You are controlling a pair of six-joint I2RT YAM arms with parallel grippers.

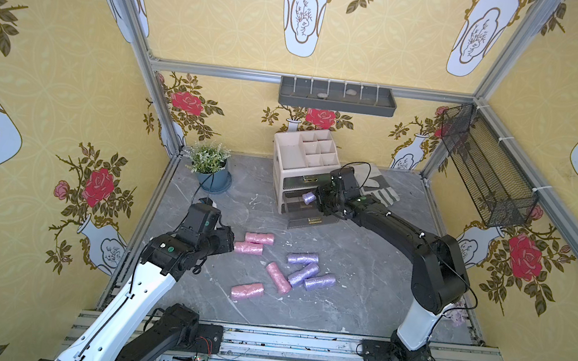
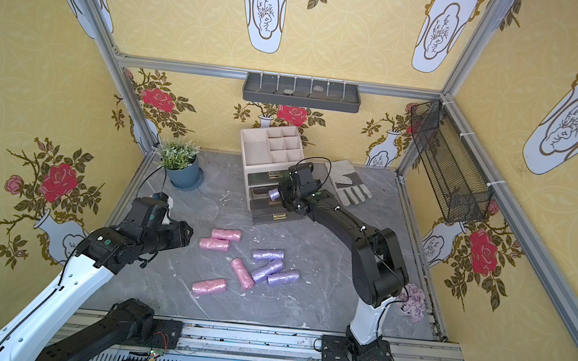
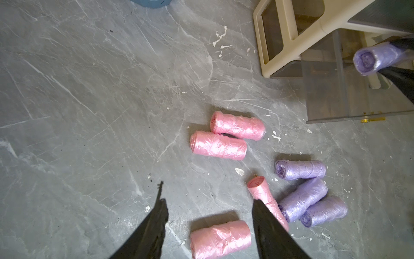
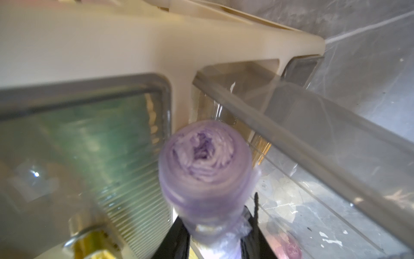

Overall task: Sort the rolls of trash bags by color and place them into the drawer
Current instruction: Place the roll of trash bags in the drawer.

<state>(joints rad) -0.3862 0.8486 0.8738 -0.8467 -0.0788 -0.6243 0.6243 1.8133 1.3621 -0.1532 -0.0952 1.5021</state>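
1. Centre frame in both top views, the chest [image 1: 283,166] [image 2: 251,155] stands at the back of the table [image 1: 363,264], between a plant [image 1: 209,165] on its left and a glove [image 2: 349,186] on its right.
2. Only its middle drawer is pulled out, toward the lower edge.
3. The right fingers [image 4: 173,237] are closed on a lilac roll [image 1: 309,197] [image 2: 273,194] [image 3: 376,58] [image 4: 203,166], gripping one end, with the free end pointing left in the top views.
4. That roll hangs in the air at the chest's front, above the open drawer.
5. A green blur shows through a ribbed drawer front [image 4: 89,145] beside the roll in the right wrist view.
6. Lower centre of the top views, seven rolls lie loose on the table, four pink and three lilac.
7. The pink pair [image 1: 254,243] [image 3: 226,136] lies side by side, touching.
8. A slanted pink roll [image 1: 278,277] leans against the lilac trio [image 1: 306,272] [image 3: 307,192] on its right.
9. The lone pink roll [image 1: 247,291] [image 3: 220,238] lies nearest the lower edge.
10. The left fingers [image 3: 268,228] stand well apart and hold nothing, just left of the pink pair in the top views; the lone pink roll shows through their gap in the left wrist view.
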